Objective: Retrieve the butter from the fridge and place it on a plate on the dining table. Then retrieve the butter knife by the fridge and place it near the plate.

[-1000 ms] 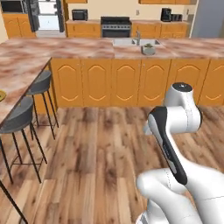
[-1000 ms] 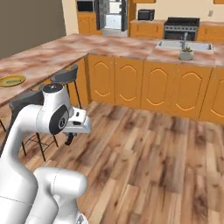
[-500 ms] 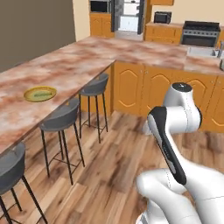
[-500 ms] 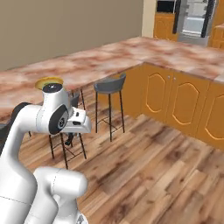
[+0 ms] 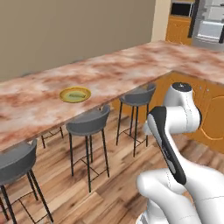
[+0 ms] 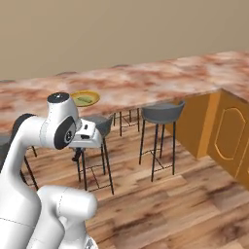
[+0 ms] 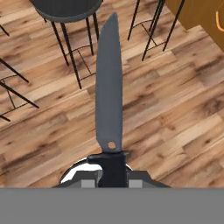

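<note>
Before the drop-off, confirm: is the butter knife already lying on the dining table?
No, the butter knife is clamped in the gripper, blade out over the wood floor.

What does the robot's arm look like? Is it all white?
Mostly white. The arm is made of smooth, rounded glossy shells with a long black strip down one link and dark grey rings at the joints, plus a grey round cap on top. Its gripper is small and dark below a white boxy hand.
</note>
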Tool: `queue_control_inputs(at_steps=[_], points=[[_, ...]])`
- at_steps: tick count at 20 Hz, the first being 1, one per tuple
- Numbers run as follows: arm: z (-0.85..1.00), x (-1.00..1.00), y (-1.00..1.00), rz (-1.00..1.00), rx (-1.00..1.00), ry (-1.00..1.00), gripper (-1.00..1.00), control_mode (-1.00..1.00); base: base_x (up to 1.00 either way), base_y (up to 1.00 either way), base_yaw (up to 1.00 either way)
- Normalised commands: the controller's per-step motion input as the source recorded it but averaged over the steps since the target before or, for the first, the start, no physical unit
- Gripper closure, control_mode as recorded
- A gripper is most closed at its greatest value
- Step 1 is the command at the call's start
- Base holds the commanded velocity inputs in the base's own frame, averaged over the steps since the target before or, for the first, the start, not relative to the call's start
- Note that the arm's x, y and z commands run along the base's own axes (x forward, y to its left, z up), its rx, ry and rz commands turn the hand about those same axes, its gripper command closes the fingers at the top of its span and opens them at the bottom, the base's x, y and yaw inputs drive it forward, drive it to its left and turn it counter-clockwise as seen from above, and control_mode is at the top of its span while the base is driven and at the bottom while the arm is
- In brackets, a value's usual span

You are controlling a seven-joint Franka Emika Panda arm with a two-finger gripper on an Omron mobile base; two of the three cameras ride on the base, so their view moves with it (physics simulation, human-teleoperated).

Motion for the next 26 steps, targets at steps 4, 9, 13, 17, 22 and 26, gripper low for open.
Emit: queue_control_inputs(at_steps=[4,9,13,17,22,26], points=[[0.0,0.0,0.0,0.0,0.0,0.0,1.0,1.0,0.75,-0.69,0.63],[0.0,0.0,0.0,0.0,0.0,0.0,1.0,1.0,0.57,-0.73,0.6],[0.0,0.0,0.0,0.0,0.0,0.0,1.0,1.0,0.53,-0.67,0.59],[0.0,0.0,0.0,0.0,0.0,0.0,1.0,1.0,0.48,-0.63,0.57],[0.0,0.0,0.0,0.0,0.0,0.0,1.0,1.0,0.45,-0.66,0.52],[0.0,0.0,0.0,0.0,0.0,0.0,1.0,1.0,0.4,-0.83,0.25]])
